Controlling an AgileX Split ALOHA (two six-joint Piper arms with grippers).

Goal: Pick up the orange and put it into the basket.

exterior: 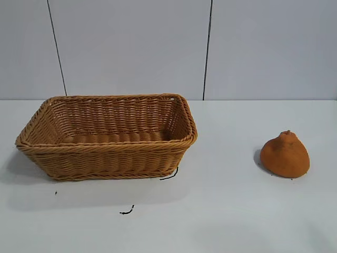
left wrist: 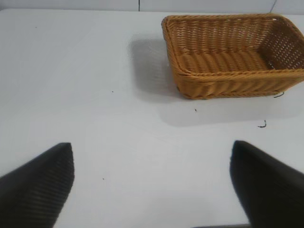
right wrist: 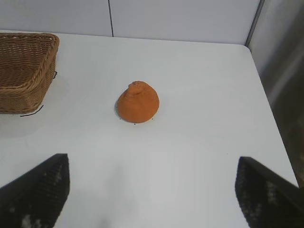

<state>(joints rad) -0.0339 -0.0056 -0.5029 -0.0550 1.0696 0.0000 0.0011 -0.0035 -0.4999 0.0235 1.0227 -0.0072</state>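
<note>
- Left claw [left wrist: 152, 185]: two fingers show, both black, broad at the base and narrowing to blunt, rounded tips.
- Its left-hand finger [left wrist: 40, 187] carries a fine ribbed, woven-looking texture across the surface.
- Right claw [right wrist: 152, 190]: the same pair of black wedge-shaped fingers.
- Those fingers [right wrist: 38, 192] have a grainy, dotted grip surface with pale flecks on the black.
</note>
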